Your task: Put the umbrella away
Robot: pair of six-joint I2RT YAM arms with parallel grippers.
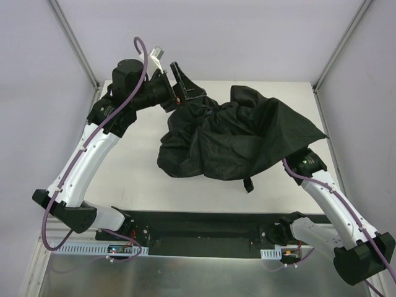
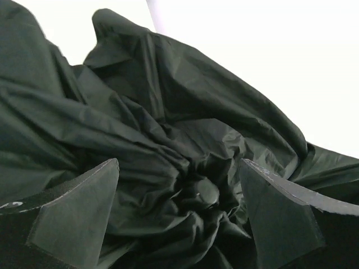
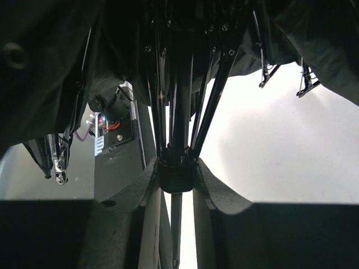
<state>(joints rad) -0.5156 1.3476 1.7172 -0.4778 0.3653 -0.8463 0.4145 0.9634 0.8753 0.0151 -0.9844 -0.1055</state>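
Black umbrella [image 1: 235, 139] slumped half-collapsed across the white worktop [image 1: 133, 164], right pincer [image 3: 177, 175] clamped round its shaft in the wrist view, buried under cloth from overhead, left pincer [image 2: 179, 168] spread apart just above the bunched fabric

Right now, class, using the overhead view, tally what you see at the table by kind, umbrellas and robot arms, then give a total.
Black umbrella: 1
Robot arms: 2, the left arm and the right arm
Total: 3
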